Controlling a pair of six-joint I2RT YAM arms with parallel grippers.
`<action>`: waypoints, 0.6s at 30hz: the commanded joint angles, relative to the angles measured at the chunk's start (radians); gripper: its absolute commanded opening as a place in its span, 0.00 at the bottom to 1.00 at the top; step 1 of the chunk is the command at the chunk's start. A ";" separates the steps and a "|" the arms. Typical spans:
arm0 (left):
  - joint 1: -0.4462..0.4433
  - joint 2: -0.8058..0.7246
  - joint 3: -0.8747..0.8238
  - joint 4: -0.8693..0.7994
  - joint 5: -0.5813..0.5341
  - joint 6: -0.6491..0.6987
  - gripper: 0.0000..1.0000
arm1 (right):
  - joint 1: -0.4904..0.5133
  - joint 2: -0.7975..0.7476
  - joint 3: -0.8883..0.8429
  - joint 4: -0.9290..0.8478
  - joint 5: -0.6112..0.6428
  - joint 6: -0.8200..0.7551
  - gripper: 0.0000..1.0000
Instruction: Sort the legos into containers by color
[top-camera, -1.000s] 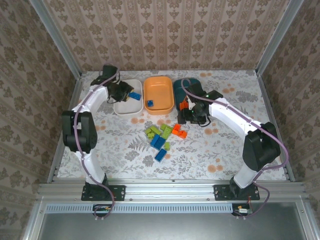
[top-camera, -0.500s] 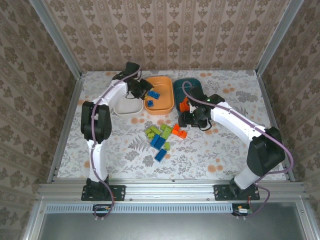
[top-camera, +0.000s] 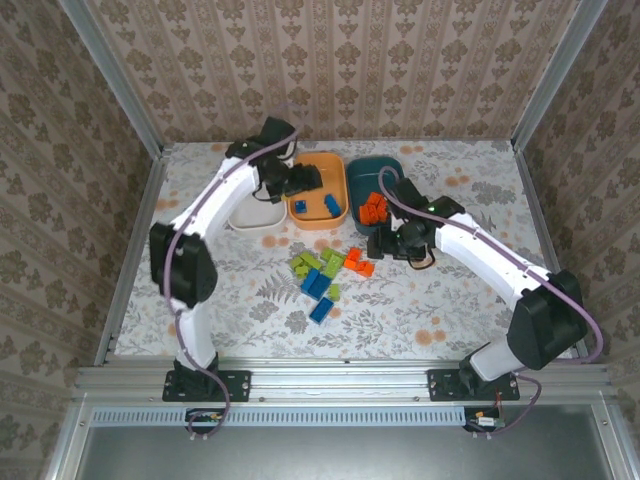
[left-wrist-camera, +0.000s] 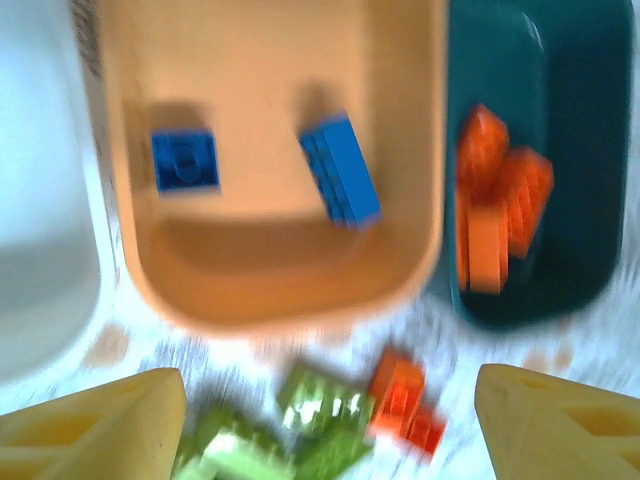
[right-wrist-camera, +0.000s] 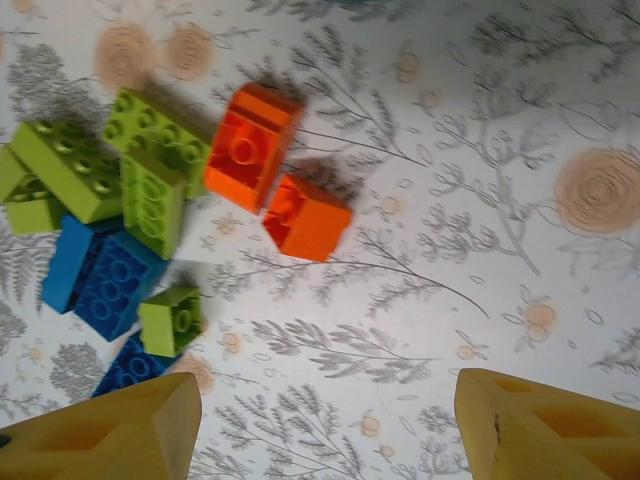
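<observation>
Left tool (top-camera: 302, 181): jaws spread, empty, above the orange bowl (left-wrist-camera: 270, 300), the place for blue.
Blue bricks (left-wrist-camera: 340, 170): 2 lie inside that bowl.
Right tool (right-wrist-camera: 320, 430): spread, empty, over 2 loose orange bricks (right-wrist-camera: 252, 145) on the worktop (right-wrist-camera: 470, 260), probably bound for the teal bowl (left-wrist-camera: 590, 150).

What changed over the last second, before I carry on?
The left gripper swung right from over the white bowl to over the orange bowl, carrying a blue brick, and opened. That brick now lies in the orange bowl near the other blue brick. The right gripper shifted slightly right, its jaws still open. The loose pile of bricks is unchanged.
</observation>
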 joint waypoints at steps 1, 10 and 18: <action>-0.123 -0.180 -0.190 -0.139 -0.080 0.262 0.75 | -0.039 -0.052 -0.056 0.012 -0.059 0.026 0.69; -0.448 -0.261 -0.524 -0.120 -0.169 0.241 0.67 | -0.066 -0.032 -0.082 0.046 -0.130 0.020 0.69; -0.471 -0.172 -0.542 -0.065 -0.144 0.236 0.66 | -0.077 -0.043 -0.088 0.032 -0.146 0.055 0.69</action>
